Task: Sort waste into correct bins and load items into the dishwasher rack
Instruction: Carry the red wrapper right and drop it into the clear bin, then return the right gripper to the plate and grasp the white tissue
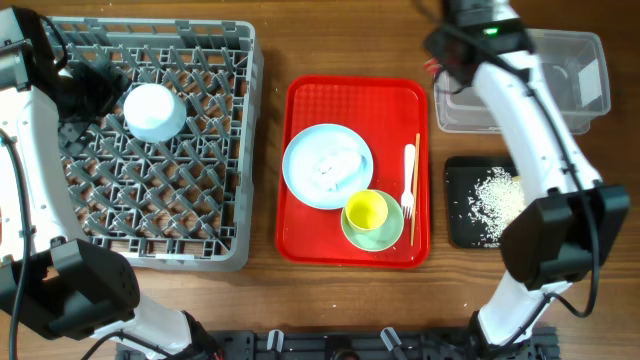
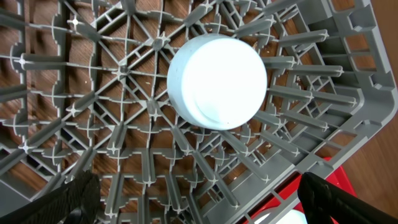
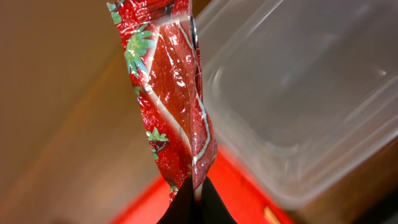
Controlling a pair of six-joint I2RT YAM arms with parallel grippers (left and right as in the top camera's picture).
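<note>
My right gripper (image 3: 196, 200) is shut on the upper end of the red printed snack wrapper (image 3: 171, 93), which hangs beside the left edge of the clear tub (image 3: 298, 93); overhead the gripper (image 1: 445, 62) is at the tub's (image 1: 575, 75) left end. My left gripper (image 2: 199, 205) is open and empty over the grey dishwasher rack (image 2: 348, 118), just off the upturned pale blue bowl (image 2: 216, 81). Overhead, the bowl (image 1: 154, 110) sits in the rack (image 1: 200, 215), with the left gripper (image 1: 95, 90) beside it. Rice scraps (image 1: 495, 198) lie in the black tray (image 1: 460, 225).
The red tray (image 1: 300, 230) holds the pale plate (image 1: 305, 165) with a crumpled white tissue (image 1: 335, 165) on it, the yellow cup (image 1: 366, 211) inside the green bowl (image 1: 385, 235), the white fork (image 1: 408, 180) and the chopsticks (image 1: 416, 190).
</note>
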